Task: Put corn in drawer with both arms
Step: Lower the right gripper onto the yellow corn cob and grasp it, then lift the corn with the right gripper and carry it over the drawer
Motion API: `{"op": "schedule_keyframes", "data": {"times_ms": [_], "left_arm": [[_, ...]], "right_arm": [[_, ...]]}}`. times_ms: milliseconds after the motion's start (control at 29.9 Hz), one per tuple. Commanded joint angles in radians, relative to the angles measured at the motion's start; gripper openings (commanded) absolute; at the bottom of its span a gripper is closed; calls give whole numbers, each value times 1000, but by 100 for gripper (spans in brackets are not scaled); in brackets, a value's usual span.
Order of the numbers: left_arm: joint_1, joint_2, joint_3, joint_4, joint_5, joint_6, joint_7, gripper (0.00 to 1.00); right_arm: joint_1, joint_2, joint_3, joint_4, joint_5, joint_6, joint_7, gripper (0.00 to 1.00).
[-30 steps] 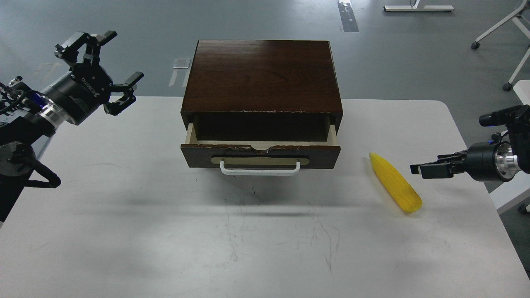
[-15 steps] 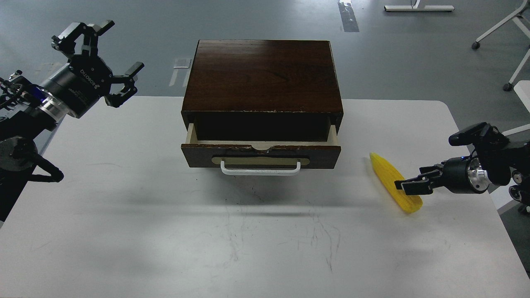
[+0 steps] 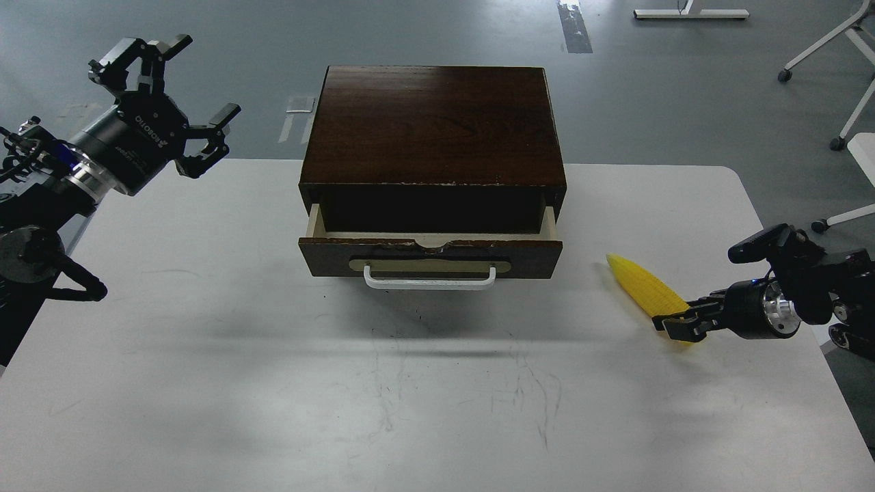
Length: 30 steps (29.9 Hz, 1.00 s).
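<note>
A grey floor runs behind a white, scuffed counter (image 3: 273,383). At the counter's back stands a dark brown wooden cabinet (image 3: 434,123), its dark brown drawer (image 3: 431,253) with the white bar handle pulled partly out. The left black ROBOTIQ pincer (image 3: 171,102) hangs in the air left of the cabinet, fingers spread apart. The bright yellow tapered corn cob (image 3: 642,287) lies on the counter right of the drawer; the right black pincer (image 3: 673,324) sits at its thick end, but whether it is clamped cannot be told.

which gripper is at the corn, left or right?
The right gripper, low over the table at the corn's thick end. The left gripper is raised, fingers spread, far left of the drawer.
</note>
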Motion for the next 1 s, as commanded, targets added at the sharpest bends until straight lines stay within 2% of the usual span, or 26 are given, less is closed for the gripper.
{"op": "schedule_keyframes", "data": {"times_ms": [0, 201, 268, 469, 603, 703, 804, 971], "left_arm": [[1, 0, 0, 0, 1, 0, 0, 98], [1, 2, 0, 0, 2, 0, 0, 98], [1, -2, 0, 0, 2, 0, 0, 98], [1, -6, -1, 0, 1, 0, 0, 98], [1, -5, -3, 0, 1, 0, 0, 98], [1, -6, -11, 0, 2, 0, 0, 98], [-1, -5, -12, -2, 2, 0, 0, 98], [1, 2, -12, -2, 2, 0, 0, 98]], "right_arm": [[15, -14, -2, 8, 0, -1, 0, 0], [202, -97, 1, 103, 3, -24, 0, 0], [342, -126, -3, 161, 4, -17, 0, 0], [590, -117, -40, 242, 12, -7, 0, 0], [784, 7, -158, 290, 65, 2, 0, 1], [857, 102, -219, 311, 81, 2, 0, 1], [891, 216, -256, 321, 81, 2, 0, 1], [894, 333, -285, 319, 75, -12, 0, 1]]}}
